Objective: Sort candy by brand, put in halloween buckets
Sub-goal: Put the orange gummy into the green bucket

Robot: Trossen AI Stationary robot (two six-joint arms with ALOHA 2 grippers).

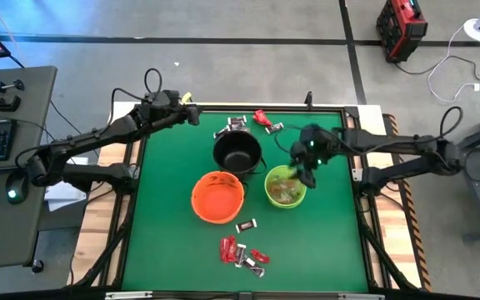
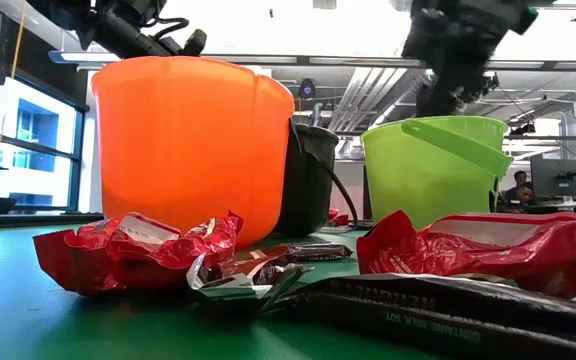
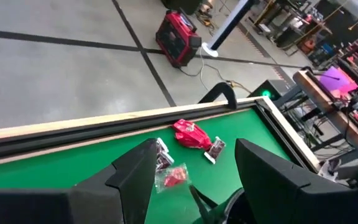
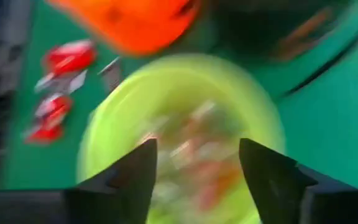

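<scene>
Right up close in your low view lie the sweets: a long dark brown bar (image 2: 448,310) at the front, a crumpled red wrapper (image 2: 133,250) beside it and another red wrapper (image 2: 488,250) on the other side. From above, that same little pile of red candy (image 1: 242,253) sits near the front edge of the green table (image 1: 165,242), with one dark piece (image 1: 246,225) a bit further in.

Your three buckets stand close together in the middle. The orange bucket (image 1: 217,197) looks bare inside, from what you can see. The black bucket (image 1: 237,152) is dark inside, so you cannot tell what is in it. The green bucket (image 1: 286,186) has candy in it, pale and brownish bits piled at the bottom.

More candy lies behind the black bucket, near the far edge: a red piece (image 1: 262,117) and some silver and dark ones (image 1: 237,125).

Your right gripper (image 1: 308,173) hangs just over the green bucket, at its rim. Its two fingers are spread apart and nothing is between them. Its own camera looks straight down into the green bucket (image 4: 179,137).

Your left gripper (image 1: 192,115) waits at the far left corner of the table. Its fingers are wide apart too, and it holds nothing. Past them you see a red candy (image 3: 191,135) on the green.
</scene>
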